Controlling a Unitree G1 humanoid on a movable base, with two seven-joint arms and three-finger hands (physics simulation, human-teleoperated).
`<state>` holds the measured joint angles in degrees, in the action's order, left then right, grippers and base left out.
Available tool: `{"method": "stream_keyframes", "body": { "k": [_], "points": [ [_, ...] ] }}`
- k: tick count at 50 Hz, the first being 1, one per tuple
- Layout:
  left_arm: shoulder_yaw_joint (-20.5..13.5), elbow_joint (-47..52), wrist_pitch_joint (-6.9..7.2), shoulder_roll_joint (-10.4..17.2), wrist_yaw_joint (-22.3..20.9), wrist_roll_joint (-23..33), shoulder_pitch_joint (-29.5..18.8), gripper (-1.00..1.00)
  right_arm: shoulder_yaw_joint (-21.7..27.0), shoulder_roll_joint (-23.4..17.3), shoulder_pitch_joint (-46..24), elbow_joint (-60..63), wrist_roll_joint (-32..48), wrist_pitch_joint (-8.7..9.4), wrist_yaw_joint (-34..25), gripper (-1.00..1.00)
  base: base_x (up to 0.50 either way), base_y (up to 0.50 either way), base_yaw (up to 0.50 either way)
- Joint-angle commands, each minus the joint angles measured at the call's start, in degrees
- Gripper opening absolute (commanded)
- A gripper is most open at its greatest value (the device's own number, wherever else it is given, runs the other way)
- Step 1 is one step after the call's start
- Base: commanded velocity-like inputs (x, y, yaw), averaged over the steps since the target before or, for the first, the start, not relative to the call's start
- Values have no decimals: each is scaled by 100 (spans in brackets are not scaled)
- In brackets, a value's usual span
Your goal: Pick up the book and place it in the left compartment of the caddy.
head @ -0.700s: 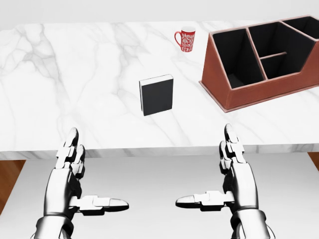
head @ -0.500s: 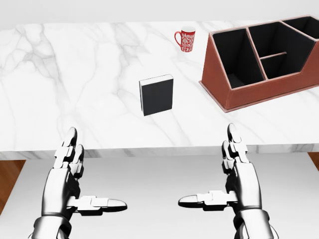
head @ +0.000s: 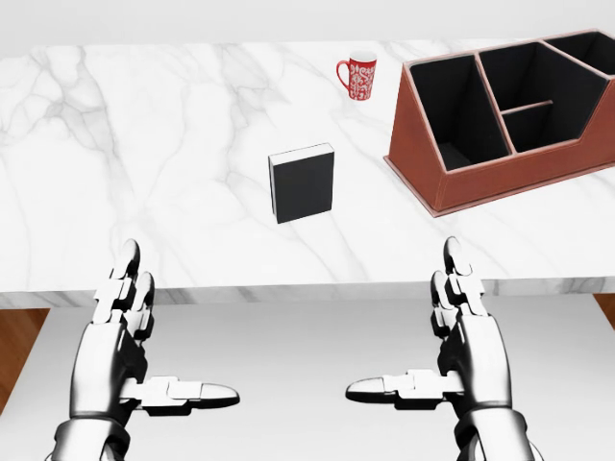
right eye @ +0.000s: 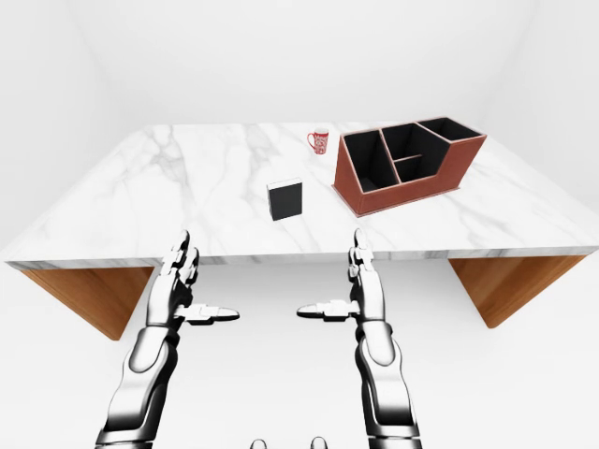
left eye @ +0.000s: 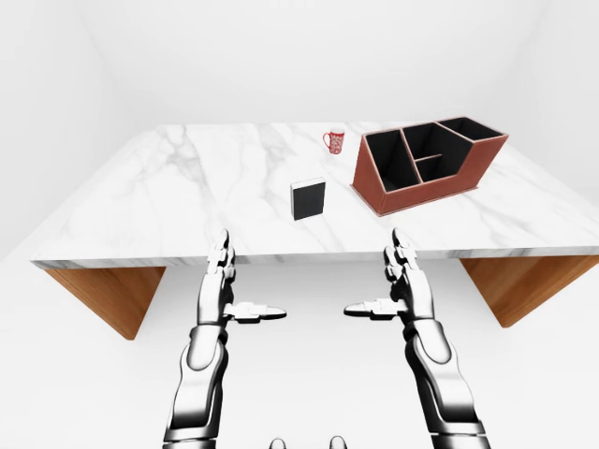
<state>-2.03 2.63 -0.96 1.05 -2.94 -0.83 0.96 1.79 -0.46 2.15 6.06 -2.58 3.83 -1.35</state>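
The left hand shows in the head view at lower left, fingers stretched straight up and thumb pointing right, spread wide and holding nothing. The right hand mirrors it at lower right, thumb pointing left, likewise wide and empty. Both hang off the near edge of the marble surface, touching nothing. On that surface the book, black with a pale page edge, stands upright near the middle, well apart from both hands. To its right sits the caddy, a red-brown box with black compartments; its left compartment is the large one nearest the book. A red patterned mug stands farther off, between book and caddy but beyond them.

The left-eye view takes in the whole surface, set on wooden supports against white walls, with both arms reaching up from the bottom edge and the book just left of the caddy.

The right-eye view shows the same layout shifted slightly leftward.
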Motion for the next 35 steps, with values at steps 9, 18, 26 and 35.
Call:
{"method": "stream_keyframes", "body": {
  "k": [9,18,26,35],
  "points": [
    [2,2,-104,-1,-46,25,26,100,3,17,36,85,-82,-17,-28,100,0,0,0],
    [29,89,-57,-8,-34,56,56,100,11,-5,31,60,-39,42,-12,100,0,0,5],
    [50,107,-48,-14,-32,80,74,100,21,-15,-3,-53,-31,-11,-22,100,0,0,28],
    [48,38,-95,-12,-46,84,52,100,23,-6,3,-42,-60,-13,-28,100,0,0,29]
  ]
}}
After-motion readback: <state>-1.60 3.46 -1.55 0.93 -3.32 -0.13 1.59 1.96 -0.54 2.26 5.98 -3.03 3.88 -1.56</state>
